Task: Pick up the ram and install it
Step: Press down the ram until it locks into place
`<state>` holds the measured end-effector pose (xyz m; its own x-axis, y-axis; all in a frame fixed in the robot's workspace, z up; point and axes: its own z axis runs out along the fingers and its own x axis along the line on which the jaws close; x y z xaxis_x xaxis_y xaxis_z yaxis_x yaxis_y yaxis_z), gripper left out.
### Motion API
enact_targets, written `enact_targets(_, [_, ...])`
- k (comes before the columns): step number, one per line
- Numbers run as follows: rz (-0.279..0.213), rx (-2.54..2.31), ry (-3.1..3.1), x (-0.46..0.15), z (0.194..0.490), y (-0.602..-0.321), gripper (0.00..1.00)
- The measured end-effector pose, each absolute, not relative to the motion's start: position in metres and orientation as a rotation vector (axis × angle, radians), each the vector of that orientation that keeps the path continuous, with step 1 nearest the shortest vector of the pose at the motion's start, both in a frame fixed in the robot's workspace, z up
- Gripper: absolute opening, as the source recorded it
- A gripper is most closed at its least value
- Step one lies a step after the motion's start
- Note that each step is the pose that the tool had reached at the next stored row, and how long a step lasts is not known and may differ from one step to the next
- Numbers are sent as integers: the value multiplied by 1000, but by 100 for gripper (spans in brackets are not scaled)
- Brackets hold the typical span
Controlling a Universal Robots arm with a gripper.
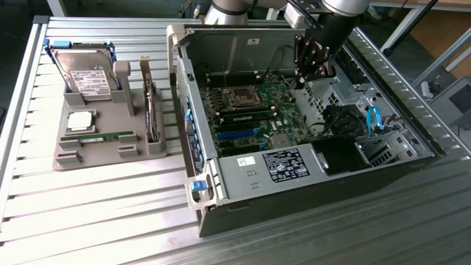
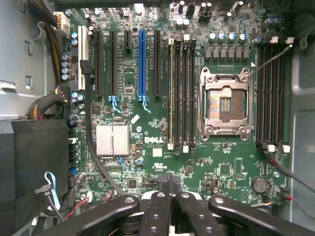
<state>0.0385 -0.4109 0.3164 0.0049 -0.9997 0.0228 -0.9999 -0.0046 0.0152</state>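
A ram stick, long and green, lies in the rear memory slot of the grey holder at the exterior view's left, outside the open computer case. My gripper hangs inside the case over the far side of the motherboard, far from that stick. In the wrist view its fingers are pressed together, shut with nothing between them, above the board's edge. One thin stick stands edge-on in a memory slot beside the processor socket; the slots next to it are bare.
The holder also carries a silver hard drive, a square processor chip and an upright card. Inside the case are a black box, a blue cable, a silver heat sink and metal walls all around.
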Motion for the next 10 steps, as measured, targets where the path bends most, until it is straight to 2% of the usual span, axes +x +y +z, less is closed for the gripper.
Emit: enact_targets(10, [6, 2059, -2337, 36, 316, -411, 9])
